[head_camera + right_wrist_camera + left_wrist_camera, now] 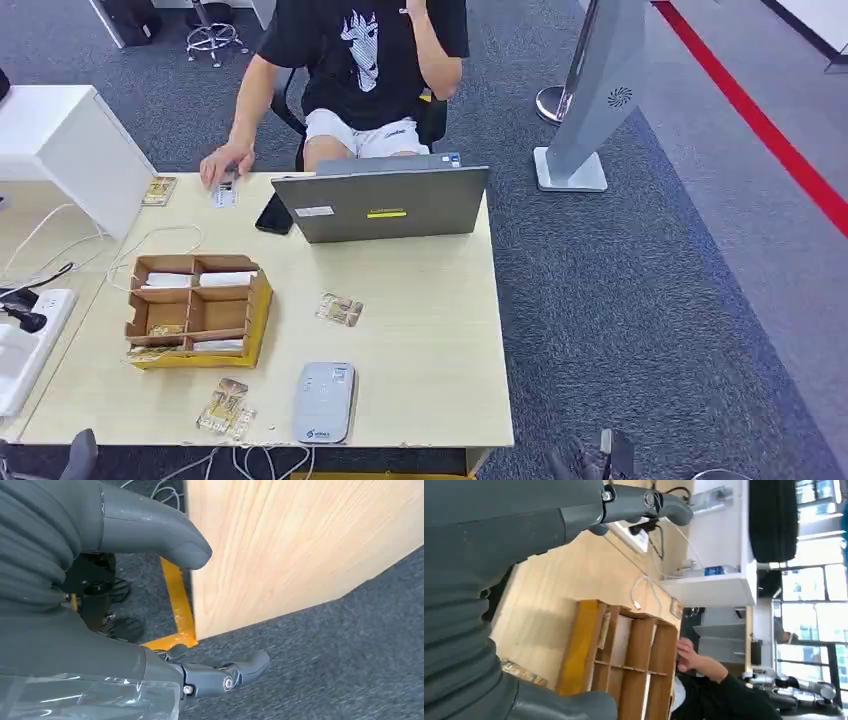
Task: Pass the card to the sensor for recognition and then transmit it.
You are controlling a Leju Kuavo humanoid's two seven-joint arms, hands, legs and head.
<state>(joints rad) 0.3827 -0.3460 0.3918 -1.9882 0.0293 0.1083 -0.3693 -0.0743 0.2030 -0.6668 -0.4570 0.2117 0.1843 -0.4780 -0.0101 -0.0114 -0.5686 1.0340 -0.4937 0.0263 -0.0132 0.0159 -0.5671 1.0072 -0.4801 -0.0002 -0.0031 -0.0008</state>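
Observation:
A grey-white card sensor (324,402) lies flat near the table's front edge. Just to its left lie bagged gold cards (226,408), and another bagged card (340,310) lies mid-table. My left hand (78,455) hangs below the table's front-left corner, fingers apart and holding nothing. In the left wrist view the left hand (484,595) looks over the divided cardboard box (624,665). My right hand (595,460) hangs low beyond the table's front-right corner. Seen from the right wrist, that hand (60,605) is open beside the table corner (280,555).
A divided cardboard box (195,310) holding cards stands at the table's left. Across the table a grey laptop (380,205) stands open in front of a seated person. The person's hand (225,165) rests on a card beside a black phone (273,213). White cables trail left.

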